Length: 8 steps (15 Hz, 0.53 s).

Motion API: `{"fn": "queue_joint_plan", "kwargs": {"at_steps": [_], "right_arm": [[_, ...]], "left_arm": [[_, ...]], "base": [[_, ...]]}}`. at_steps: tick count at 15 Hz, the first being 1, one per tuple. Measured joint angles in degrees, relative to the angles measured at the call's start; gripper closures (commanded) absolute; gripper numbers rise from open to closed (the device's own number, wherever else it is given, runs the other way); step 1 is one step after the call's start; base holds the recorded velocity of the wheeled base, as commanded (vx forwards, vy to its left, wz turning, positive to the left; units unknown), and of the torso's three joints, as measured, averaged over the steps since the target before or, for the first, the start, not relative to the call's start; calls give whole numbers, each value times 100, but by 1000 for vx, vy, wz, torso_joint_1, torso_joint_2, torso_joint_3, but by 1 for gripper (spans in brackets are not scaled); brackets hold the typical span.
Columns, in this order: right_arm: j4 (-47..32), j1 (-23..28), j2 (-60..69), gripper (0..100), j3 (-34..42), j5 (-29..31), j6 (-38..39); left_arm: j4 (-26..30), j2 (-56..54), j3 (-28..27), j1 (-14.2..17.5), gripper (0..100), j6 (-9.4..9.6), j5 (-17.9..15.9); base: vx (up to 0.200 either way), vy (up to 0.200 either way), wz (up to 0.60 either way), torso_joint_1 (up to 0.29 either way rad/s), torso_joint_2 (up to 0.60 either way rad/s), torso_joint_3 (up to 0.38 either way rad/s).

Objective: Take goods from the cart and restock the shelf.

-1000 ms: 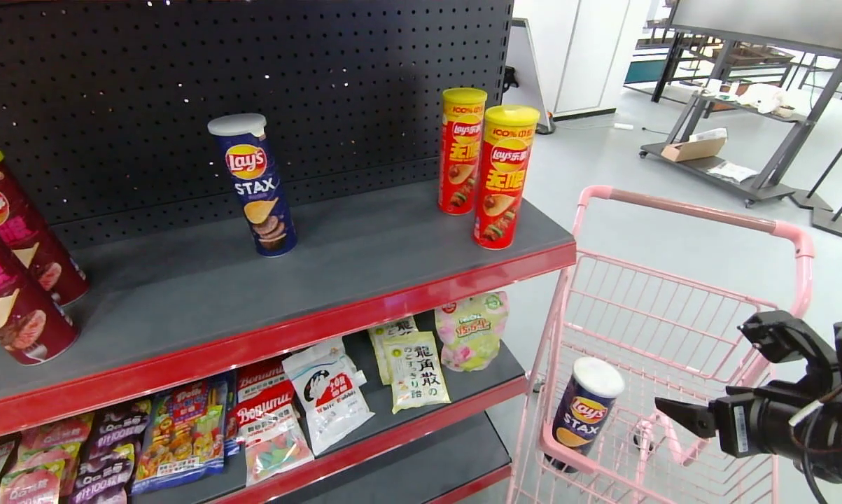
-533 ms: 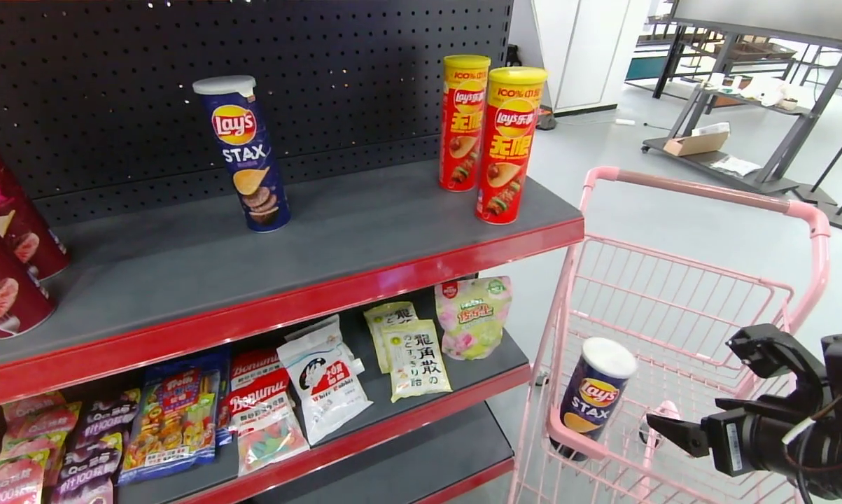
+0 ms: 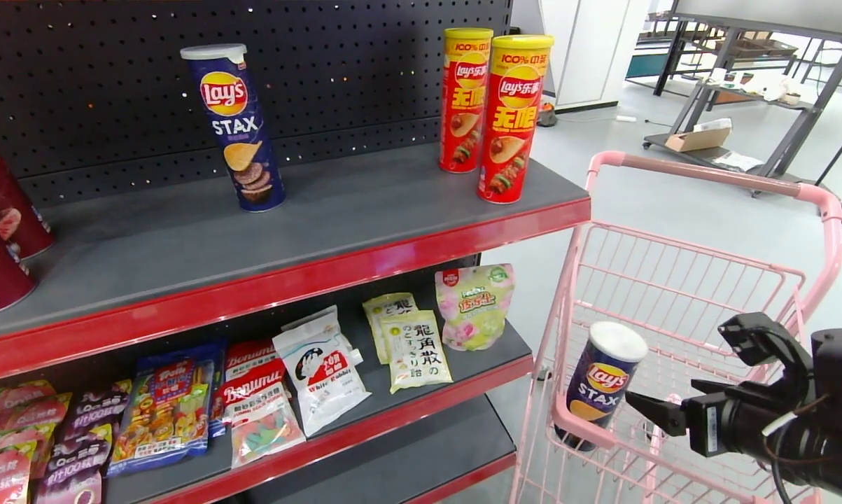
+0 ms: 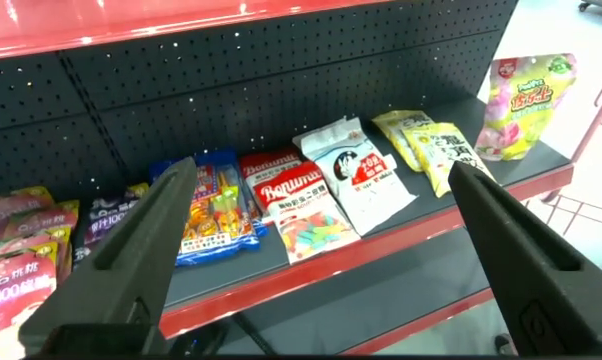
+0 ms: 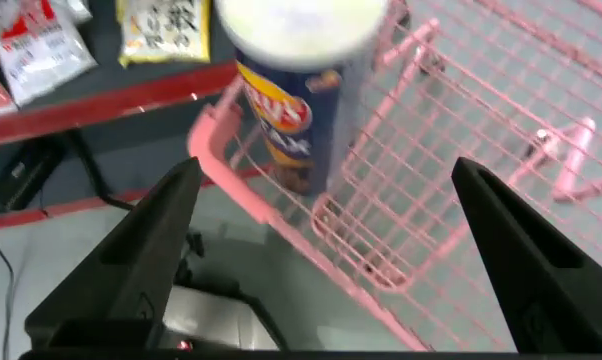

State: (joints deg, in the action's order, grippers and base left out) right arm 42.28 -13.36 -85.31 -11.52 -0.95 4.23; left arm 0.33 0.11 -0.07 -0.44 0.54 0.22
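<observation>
Grey floor [image 3: 602,126] runs back toward metal racks [image 3: 802,119] in the distance. On the robot's left stands the shelf unit [image 3: 183,245], with black pegboard behind and grey decks edged with red front lips. Beside its end is the pink cart [image 3: 714,176], wire-walled, with a tube handle.

On the top deck, maroon cans [image 3: 1,210] stand at the far left and a blue shelf can [image 3: 233,126] near the pegboard. Two red-and-yellow cans [image 3: 511,119] stand right next to each other by the deck's right end. Snack bags [image 3: 323,371] lie in a row on the deck below. The left gripper [image 4: 321,172] hangs in front of them, jaws wide apart with nothing between.

The cart can [image 3: 600,378] stands in the basket's corner nearest the shelf, slightly tilted, its foot showing below the pink rim. It is dark blue with a white lid and a red-and-yellow badge, matching the blue shelf can.

The right gripper [image 3: 678,362] is over the basket just beside this can, jaws spread wide and holding nothing. The lower jaw's tip is close by the can's side; whether it touches cannot be told.
</observation>
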Motion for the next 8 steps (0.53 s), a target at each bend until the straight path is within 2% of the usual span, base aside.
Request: {"fn": "queue_joint_plan", "kwargs": {"at_steps": [2,4,8], "right_arm": [[764,-179,-449,0,174,5,55],[1180,-289,-896,0,235,6,94],[2327,-179,-1819,0,171,24,113]], "left_arm": [[0,0,-2,0,0,-2,-1],[0,0,-2,0,0,0,-4],[0,0,-2,0,0,0,-6]], "base": [[0,0,0,0,0,0],[0,0,0,0,0,0],[0,0,0,0,0,0]]}}
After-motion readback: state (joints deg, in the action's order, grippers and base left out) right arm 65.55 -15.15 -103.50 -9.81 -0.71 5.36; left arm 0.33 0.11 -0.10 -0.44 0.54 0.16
